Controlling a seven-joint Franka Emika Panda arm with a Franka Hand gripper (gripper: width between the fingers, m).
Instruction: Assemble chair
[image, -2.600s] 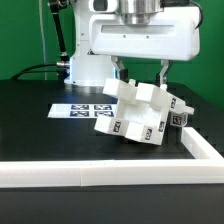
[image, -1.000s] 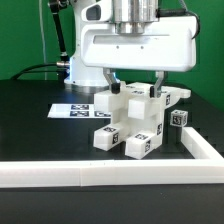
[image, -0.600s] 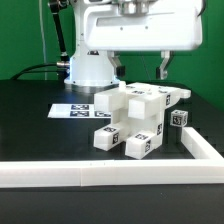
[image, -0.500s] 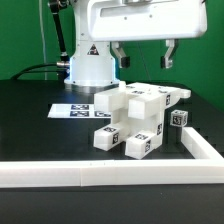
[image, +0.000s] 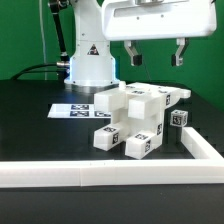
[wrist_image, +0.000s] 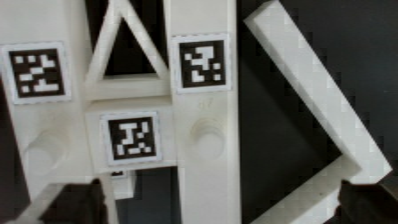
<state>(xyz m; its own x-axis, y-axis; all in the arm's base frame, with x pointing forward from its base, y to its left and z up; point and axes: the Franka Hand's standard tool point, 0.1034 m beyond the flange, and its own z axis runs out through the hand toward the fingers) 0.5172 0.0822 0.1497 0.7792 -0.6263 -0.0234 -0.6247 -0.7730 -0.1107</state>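
Black table (image: 30, 135), blocky white tagged chair (image: 131, 108), jaws spread above

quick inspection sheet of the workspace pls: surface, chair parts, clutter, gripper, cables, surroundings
surface: black tabletop, edged by a long white border rail
job's things: partly built white plastic chair with black-and-white square tags lies tipped over on the table, ungripped; small tagged white block beside it on the exterior view's right
clutter: nothing seen; only the flat white marker board
grippers: two-finger gripper open, empty, above the chair
cables: black cable runs to the white robot base
surroundings: green backdrop
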